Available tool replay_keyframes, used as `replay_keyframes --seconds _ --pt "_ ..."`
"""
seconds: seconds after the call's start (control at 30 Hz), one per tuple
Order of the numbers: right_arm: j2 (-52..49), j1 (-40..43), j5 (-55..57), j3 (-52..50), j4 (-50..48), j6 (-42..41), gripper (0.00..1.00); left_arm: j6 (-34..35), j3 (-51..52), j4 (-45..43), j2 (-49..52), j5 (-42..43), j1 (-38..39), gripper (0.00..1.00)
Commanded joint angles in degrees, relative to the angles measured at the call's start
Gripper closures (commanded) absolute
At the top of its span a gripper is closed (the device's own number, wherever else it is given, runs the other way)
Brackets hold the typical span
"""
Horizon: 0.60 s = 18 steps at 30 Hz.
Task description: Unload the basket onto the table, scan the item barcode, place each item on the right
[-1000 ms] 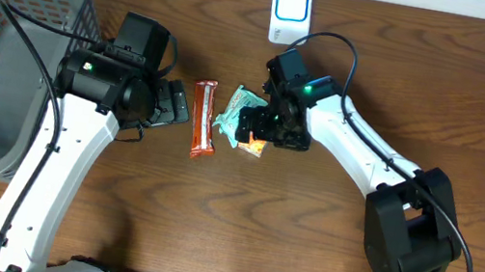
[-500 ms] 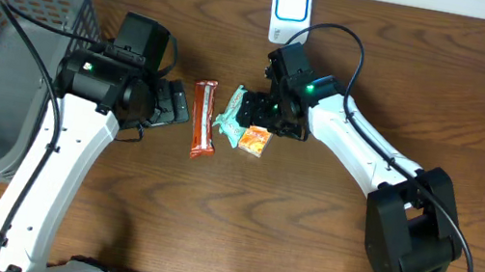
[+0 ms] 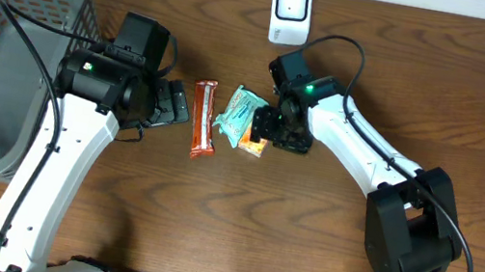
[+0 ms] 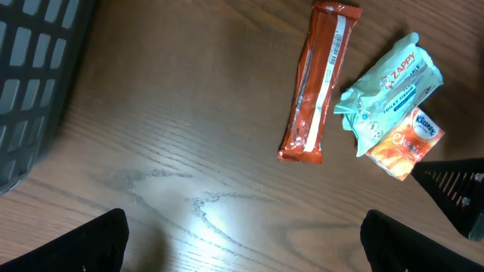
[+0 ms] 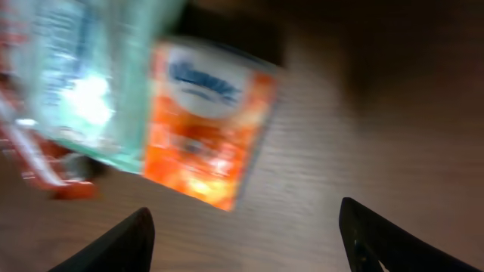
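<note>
Right tool [image 5: 246, 238], open over the orange tissue pack [image 5: 208, 136]: centre on it before closing, avoiding the neighbouring wipes [image 4: 389, 85].

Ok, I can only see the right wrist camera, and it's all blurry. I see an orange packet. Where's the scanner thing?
Observer: The white scanner stands at the far edge of the table, beyond the orange packet.
Operator: Is the other arm holding something?
Observer: No, the left gripper is open and empty.
Operator: Anything else around?
Observer: A grey basket sits beside the left arm.
</note>
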<state>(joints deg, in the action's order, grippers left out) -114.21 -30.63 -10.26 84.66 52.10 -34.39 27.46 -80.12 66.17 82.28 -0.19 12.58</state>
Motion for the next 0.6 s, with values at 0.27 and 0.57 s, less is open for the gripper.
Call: replay_keyframes --seconds 0.27,0.57 --pt "-0.6 -0.7 2.9 -5.3 -7.5 -1.8 0.35 0.7 -0.4 0.2 -0.3 -0.5 -0.2 0.02" --pt "-0.6 -0.3 -2.4 -13.6 -19.1 -2.4 0.43 0.7 -0.4 0.2 -0.3 -0.5 -0.2 0.02"
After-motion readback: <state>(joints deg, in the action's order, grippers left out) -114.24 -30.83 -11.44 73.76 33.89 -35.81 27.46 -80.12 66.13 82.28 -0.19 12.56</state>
